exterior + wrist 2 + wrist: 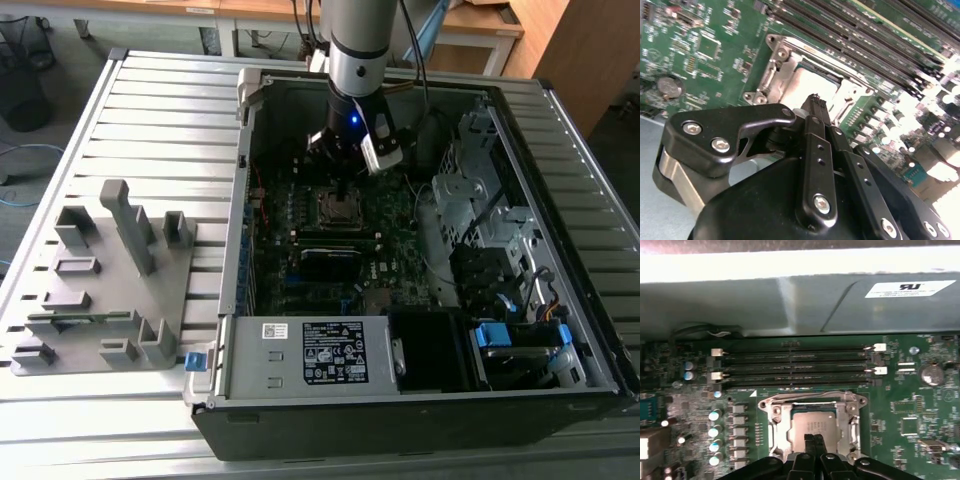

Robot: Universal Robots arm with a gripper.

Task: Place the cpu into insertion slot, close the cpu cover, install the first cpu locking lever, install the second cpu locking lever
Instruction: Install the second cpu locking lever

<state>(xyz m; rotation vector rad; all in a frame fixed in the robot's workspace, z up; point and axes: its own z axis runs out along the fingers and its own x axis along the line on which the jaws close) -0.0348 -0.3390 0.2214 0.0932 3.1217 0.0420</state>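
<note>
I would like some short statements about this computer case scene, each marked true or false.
1. The gripper is above the CPU socket. True.
2. The cpu lies in the socket. True.
3. The jaws are wide open. False: they are shut together.
4. The cpu cover is removed from the motherboard. False: its frame sits around the chip.
5. The grey fixture lies inside the computer case. False: it lies outside it, toward the exterior view's left.
</note>
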